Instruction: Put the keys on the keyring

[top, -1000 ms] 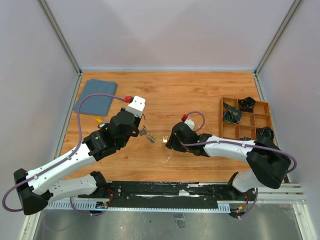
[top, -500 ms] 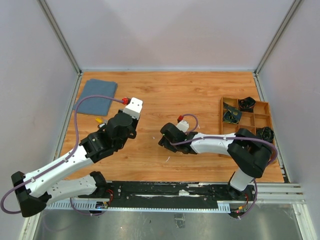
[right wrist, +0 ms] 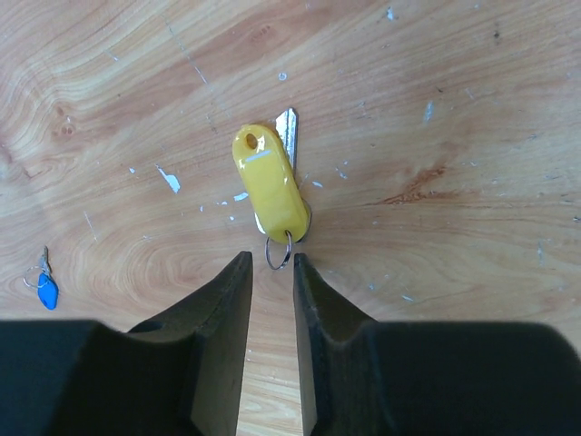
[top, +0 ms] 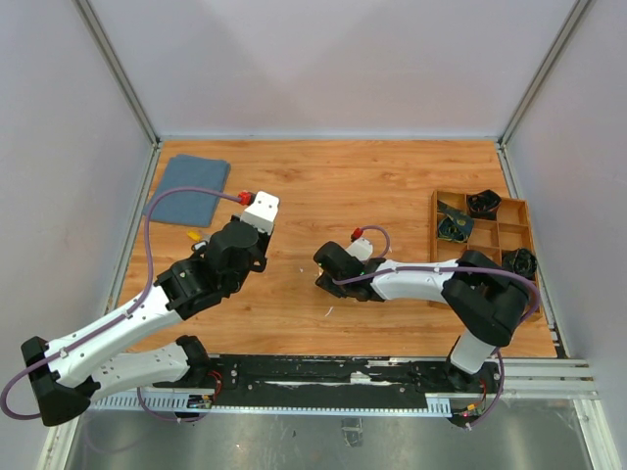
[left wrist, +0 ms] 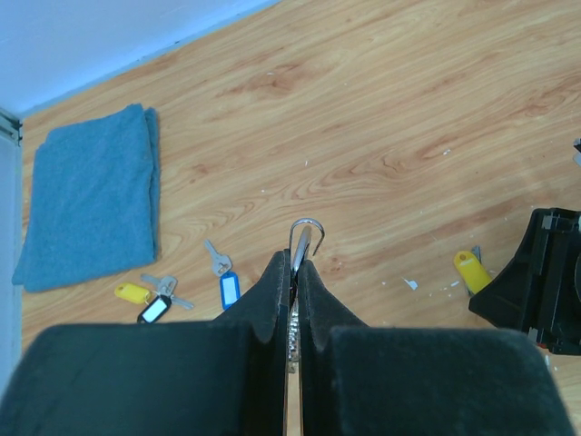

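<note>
- Step in hand, by judgement: picking up one key. Reaching with right hand for yellow key, which lies flat on worktop.
- Right hand partly open, jaws standing on both sides of the small ring at the near end of the yellow tag. No pressing on it, as far as visible.
- Gripping keyring in left hand, closed tight on it. Only the top of the loop sticking out past the fingertips, held above the worktop and well apart from yellow key.
- Next, probably: closing on the small ring or the tag without pushing it away over the wood, then lifting and carrying it to the loop.
- Calls for very fine alignment, both wires being thin. Calls also for finding the split in keyring, which does not show here.
- More keys waiting near cloth: blue key, silver key, and two more tags just beside them.
- Hidden: most of keyring, buried between the left fingers. Cannot tell whether any key hangs on it already.
- Hidden: most of the blade of yellow key, lying under its tag with only the tip showing.
- In the top view, both hands covered by own wrists, and keyring not to be made out at all.
- Dark things in tray, too small to name.
</note>
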### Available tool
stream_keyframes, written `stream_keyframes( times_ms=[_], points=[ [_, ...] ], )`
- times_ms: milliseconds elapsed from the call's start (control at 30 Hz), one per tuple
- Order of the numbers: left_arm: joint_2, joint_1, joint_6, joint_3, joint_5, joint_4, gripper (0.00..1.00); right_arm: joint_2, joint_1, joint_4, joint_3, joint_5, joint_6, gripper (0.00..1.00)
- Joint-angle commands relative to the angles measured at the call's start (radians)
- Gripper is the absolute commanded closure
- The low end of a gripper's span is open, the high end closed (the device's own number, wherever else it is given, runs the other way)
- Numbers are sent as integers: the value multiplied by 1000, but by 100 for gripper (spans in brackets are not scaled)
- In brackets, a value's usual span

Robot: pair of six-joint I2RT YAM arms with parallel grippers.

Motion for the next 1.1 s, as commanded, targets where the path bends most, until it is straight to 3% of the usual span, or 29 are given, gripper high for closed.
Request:
stream_keyframes(
  times_ms=[0, 233, 533, 900, 1067],
  points=[
    [-15, 4, -5, 0, 5, 22, 100, 31, -1, -35, -8, 54, 47, 75],
    [-14, 5, -4, 3, 21, 19, 99, 36, -6, -19, -26, 78, 51, 80],
    [-12, 4, -8, 5, 22, 11, 99, 8, -7, -55, -2, 116, -62, 99],
    [32, 4, -14, 28, 69, -4, 99, -192, -10, -42, -1, 52, -519, 99],
    [41, 4, -15, 51, 107, -9, 99, -351, -63, -78, -18, -64, -774, 100]
  ],
)
